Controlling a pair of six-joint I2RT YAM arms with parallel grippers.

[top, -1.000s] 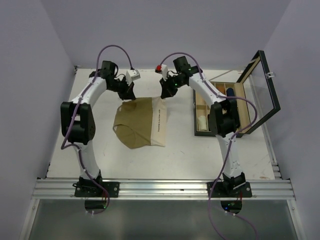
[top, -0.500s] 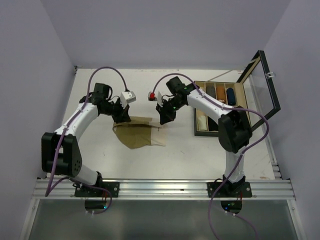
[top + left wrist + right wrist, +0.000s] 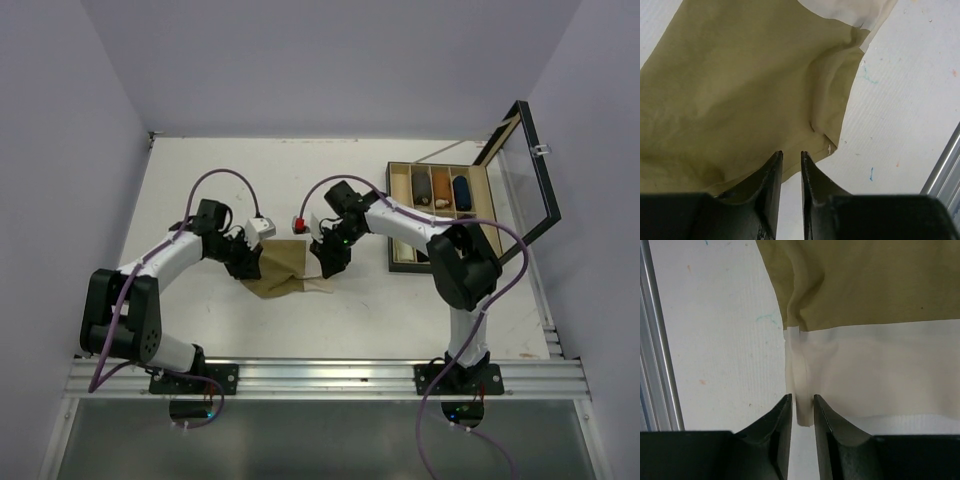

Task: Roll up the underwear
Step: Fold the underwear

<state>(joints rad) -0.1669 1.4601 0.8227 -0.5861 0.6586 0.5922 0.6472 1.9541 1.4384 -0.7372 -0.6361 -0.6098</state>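
Note:
The olive-tan underwear (image 3: 285,270) with a cream waistband lies folded over itself on the white table, between the two arms. My left gripper (image 3: 252,262) is low at its left edge. In the left wrist view the olive cloth (image 3: 740,90) spreads ahead, and the left gripper (image 3: 791,154) is open by a narrow gap at the cloth's hem, white table showing between its fingers. My right gripper (image 3: 328,262) is at the waistband side. There the right gripper (image 3: 800,397) is open a little, a fold of cream waistband (image 3: 803,390) lying loosely between its fingertips.
A wooden box (image 3: 400,262) with a raised glass lid (image 3: 525,180) stands at the right, with rolled items in its compartments. An aluminium rail (image 3: 320,378) runs along the near table edge, close to both grippers, and appears as rail (image 3: 945,165) and rail (image 3: 655,340).
Both grippers moved toward the near edge, carrying the underwear's far edge over so the cloth folded to a smaller shape. Both sets of jaws have parted slightly.

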